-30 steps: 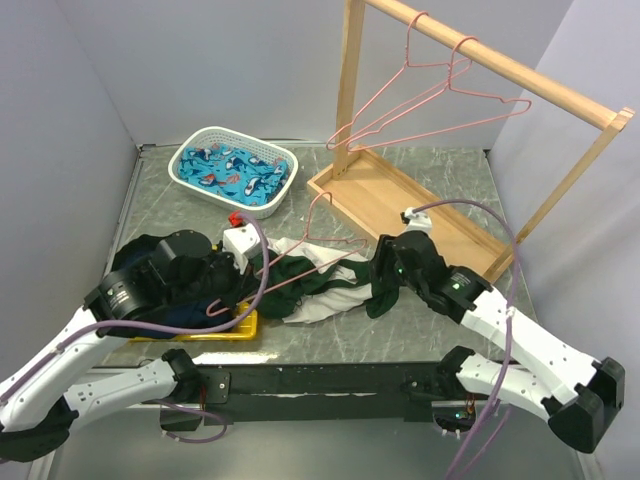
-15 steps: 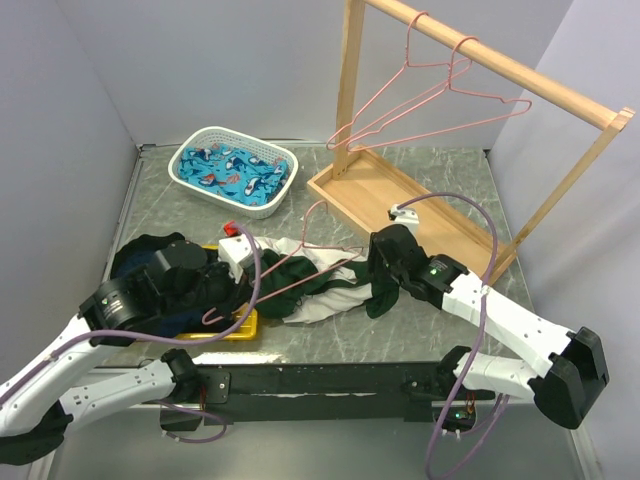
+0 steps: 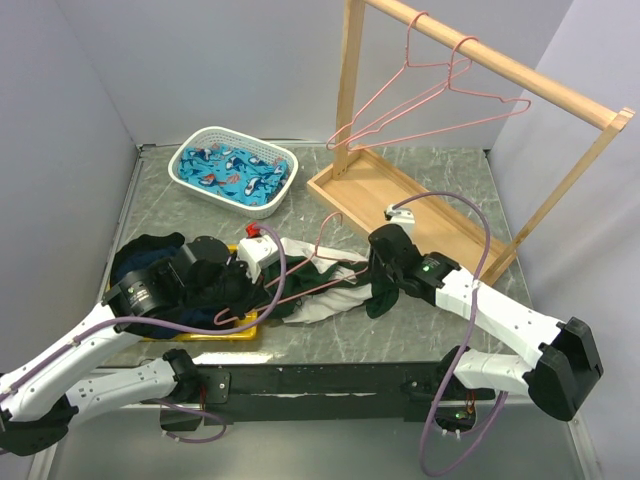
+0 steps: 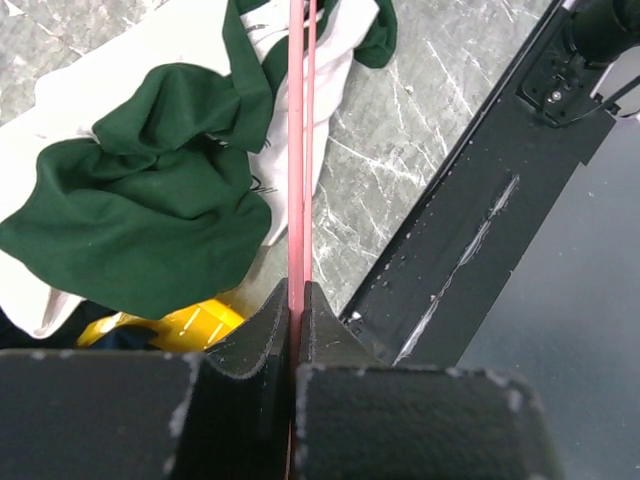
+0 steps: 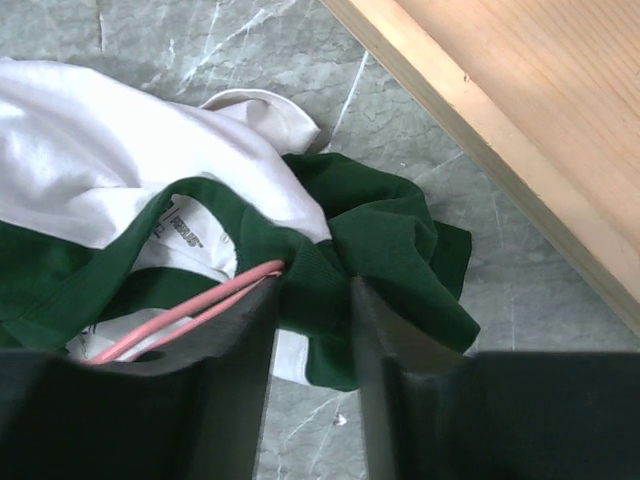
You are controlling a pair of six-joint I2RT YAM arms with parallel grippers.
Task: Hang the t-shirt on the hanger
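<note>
The t-shirt (image 3: 322, 303), white with dark green sleeves and collar, lies crumpled on the table between the two arms. The pink wire hanger (image 3: 322, 225) rests across it, its arm running into the neck opening (image 5: 190, 310). My left gripper (image 4: 297, 300) is shut on the hanger's wire (image 4: 297, 150), beside a green fold of the t-shirt (image 4: 150, 220). My right gripper (image 5: 312, 300) hangs over the shirt's right end (image 3: 378, 285). Its jaws stand apart on either side of a bunched green collar fold (image 5: 320, 270), next to the hanger's end.
A white basket (image 3: 190, 165) with blue fish-patterned cloth sits at the back left. The wooden rail frame (image 3: 500, 65) carries two more pink hangers (image 3: 430, 100) over its wooden base (image 3: 385, 195). A yellow tray (image 3: 215, 330) and a dark navy garment (image 3: 150, 250) lie under my left arm.
My left gripper has kept the hanger in much the same place over the shirt. My right arm has reached left and lower onto the shirt's right end.
</note>
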